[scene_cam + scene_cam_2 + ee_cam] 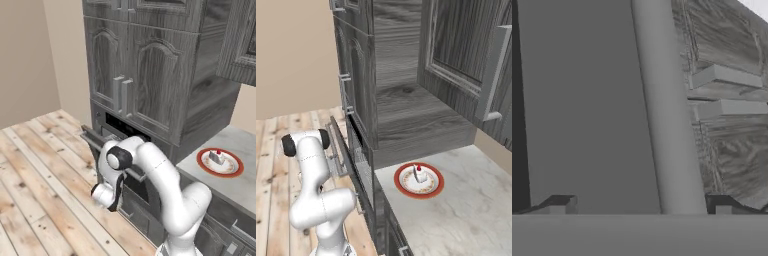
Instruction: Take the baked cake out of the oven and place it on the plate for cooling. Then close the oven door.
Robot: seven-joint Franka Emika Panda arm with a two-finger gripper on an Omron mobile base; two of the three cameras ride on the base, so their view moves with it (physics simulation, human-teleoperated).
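The baked cake (pixel 216 156), a small white wedge with a red cherry, sits on the red-rimmed plate (pixel 237 168) on the counter right of the oven (pixel 125 131); from the right side, the cake (pixel 419 174) and plate (pixel 402 183) show again. The oven door (pixel 92 137) hangs partly open, tilted outward, in front of my arm. In the hand view my gripper (pixel 641 206) is open, right up against the door panel (pixel 582 110). The silver bar handle (pixel 667 110) runs between its two fingertips, nearer the right one.
Tall grey wood-grain cabinets (pixel 145 75) rise above the oven, and their bar handles (pixel 724 76) show beyond the door. A pale stone counter (pixel 466 210) extends right of the plate. Wooden floor (pixel 40 170) lies open to the left.
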